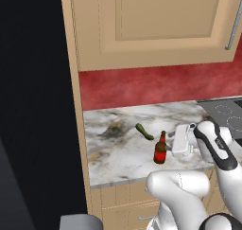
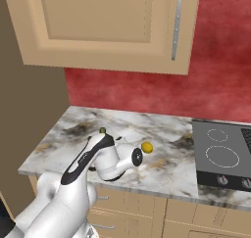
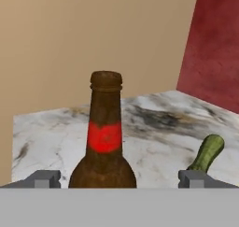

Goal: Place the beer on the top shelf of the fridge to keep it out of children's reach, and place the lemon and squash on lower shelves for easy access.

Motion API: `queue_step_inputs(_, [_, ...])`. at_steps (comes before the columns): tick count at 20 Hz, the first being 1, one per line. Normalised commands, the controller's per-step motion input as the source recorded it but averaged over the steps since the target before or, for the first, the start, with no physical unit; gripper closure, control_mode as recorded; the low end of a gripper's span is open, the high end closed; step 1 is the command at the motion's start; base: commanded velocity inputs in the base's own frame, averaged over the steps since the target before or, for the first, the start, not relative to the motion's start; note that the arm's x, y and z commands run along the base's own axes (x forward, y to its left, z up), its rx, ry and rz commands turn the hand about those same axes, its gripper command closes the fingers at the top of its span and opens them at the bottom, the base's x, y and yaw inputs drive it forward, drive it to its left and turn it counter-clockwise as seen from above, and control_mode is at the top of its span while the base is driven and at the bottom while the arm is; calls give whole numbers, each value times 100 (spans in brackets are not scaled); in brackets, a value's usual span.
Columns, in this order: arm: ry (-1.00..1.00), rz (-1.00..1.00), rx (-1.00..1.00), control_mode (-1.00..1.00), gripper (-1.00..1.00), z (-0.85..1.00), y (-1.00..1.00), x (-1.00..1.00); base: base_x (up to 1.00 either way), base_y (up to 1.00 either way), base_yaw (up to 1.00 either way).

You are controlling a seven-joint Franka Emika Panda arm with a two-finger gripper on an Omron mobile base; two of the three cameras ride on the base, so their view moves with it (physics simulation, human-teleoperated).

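One beer (image 3: 104,142) upright between the fingertips | gripper (image 3: 120,178) wide open, holding nothing | squash (image 3: 207,152) beyond

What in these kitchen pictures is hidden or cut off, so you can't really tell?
- Beer: base hidden behind the gripper's grey body in the hand view.
- Squash: right base view, mostly behind the arm.
- Fridge: left base view, just a dark side, shelves hidden.
- Gripper: open, fingertips barely showing.
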Motion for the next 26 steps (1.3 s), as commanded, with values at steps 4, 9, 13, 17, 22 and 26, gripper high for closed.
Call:
queue_step_inputs(4, [0, 0, 0, -100, -100, -2, 1, 9, 0, 0, 0])
queue_step_inputs(9, [2, 0, 3, -100, -100, 0, 4, 0, 0, 0, 0])
queue_step_inputs(13, [3, 0, 2, -100, -100, 0, 24, 0, 0, 0, 0])
queue_step_inputs(17, [1, 0, 3, -100, -100, 0, 32, 0, 0, 0, 0])
queue_step_inputs(22, [5, 0, 0, -100, -100, -9, 19, 4, 0, 0, 0])
queue_step_inputs(26, [8, 0, 0, -100, -100, -16, 10, 7, 0, 0, 0])
